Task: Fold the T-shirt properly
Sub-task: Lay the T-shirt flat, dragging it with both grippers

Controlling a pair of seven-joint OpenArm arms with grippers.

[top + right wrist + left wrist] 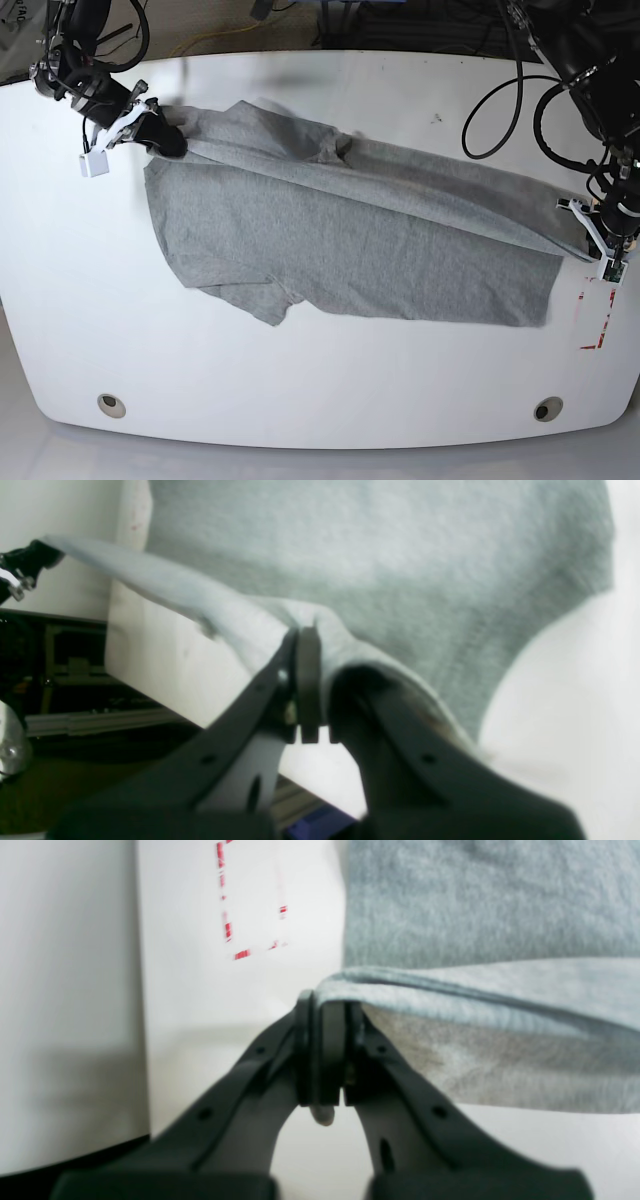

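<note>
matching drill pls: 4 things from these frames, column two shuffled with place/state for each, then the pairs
Column one:
1. left pincer
2. right pincer
3. T-shirt
4. red dashed marks

Column two:
A. grey, spread across the table, one edge lifted and pulled taut
B. on the table surface, base view's right side, near the shirt's corner
C. shut on cloth, base view's left
D. shut on cloth, base view's right

Pairs: 1-D, 2-C, 3-A, 4-B
</note>
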